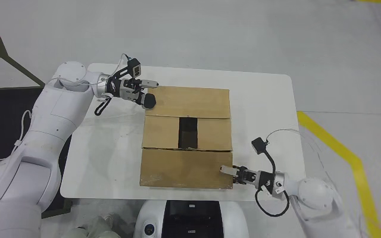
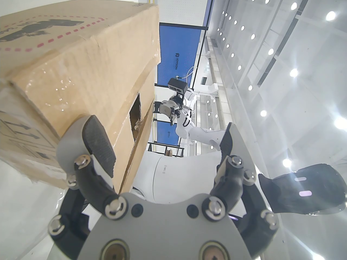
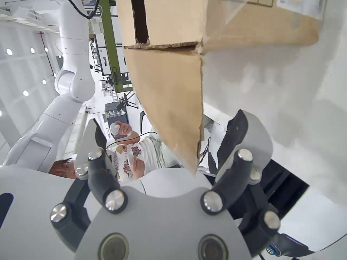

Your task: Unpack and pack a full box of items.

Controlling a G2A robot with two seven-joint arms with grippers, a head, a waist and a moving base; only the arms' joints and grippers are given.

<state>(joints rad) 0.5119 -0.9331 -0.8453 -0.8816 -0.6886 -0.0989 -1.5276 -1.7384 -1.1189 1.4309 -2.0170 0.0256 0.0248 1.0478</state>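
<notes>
A cardboard box (image 1: pixel 187 137) sits in the middle of the white table (image 1: pixel 262 107). Its far outer flap lies folded shut, and the near one is spread outward. The inner flaps leave a dark slot (image 1: pixel 188 132) between them. My left gripper (image 1: pixel 149 98) is at the far-left corner of the far flap, open; in the left wrist view the box (image 2: pixel 81 55) fills one side and the flap's edge runs between the fingers of my left gripper (image 2: pixel 162 142). My right gripper (image 1: pixel 229 171) is at the near flap's right corner, open, with the flap corner (image 3: pixel 179 104) pointing in between its fingers (image 3: pixel 238 133).
Bare table lies right of the box and along the far edge. The near flap reaches almost to the table's front edge. A dark panel (image 1: pixel 12 119) stands left of the table and a yellow floor line (image 1: pixel 333 143) runs at the right.
</notes>
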